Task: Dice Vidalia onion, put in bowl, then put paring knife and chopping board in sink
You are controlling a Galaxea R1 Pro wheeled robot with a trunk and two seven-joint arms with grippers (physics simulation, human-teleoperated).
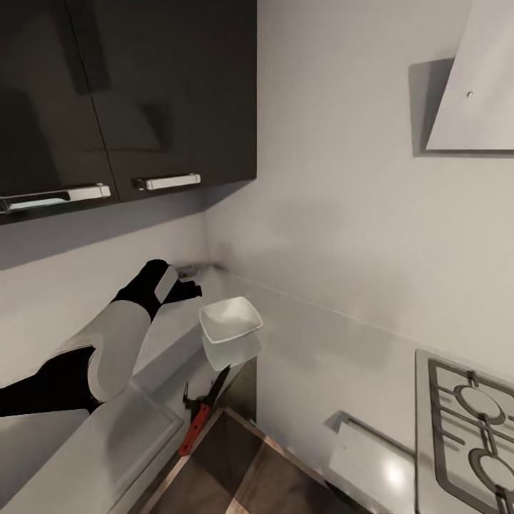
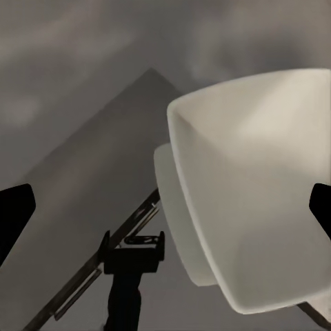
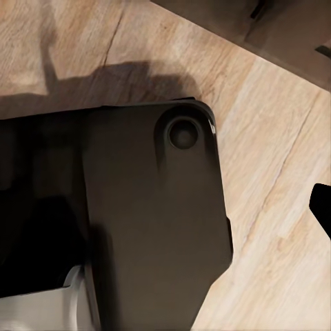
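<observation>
The white bowl (image 1: pixel 230 319) stands on the grey countertop (image 1: pixel 314 357) near the inner corner, mirrored in the glossy top. My left gripper (image 1: pixel 190 289) hovers just behind and left of it, open and holding nothing. In the left wrist view the bowl (image 2: pixel 255 200) looms close between the open fingers (image 2: pixel 15 214). The paring knife (image 1: pixel 196 427), red-handled, lies at the counter's front edge, and its dark blade points toward the bowl. One dark fingertip of my right gripper (image 3: pixel 321 208) hangs over the pale wood floor (image 3: pixel 276 138). The onion and the chopping board are out of view.
Dark wall cabinets (image 1: pixel 128 93) hang above the left arm. A hob (image 1: pixel 467 428) sits in the counter at the right, under a slanted hood (image 1: pixel 478 78). A flat rimmed grey panel (image 1: pixel 107 450) lies at the lower left. The robot's dark base (image 3: pixel 138 221) rests on the floor.
</observation>
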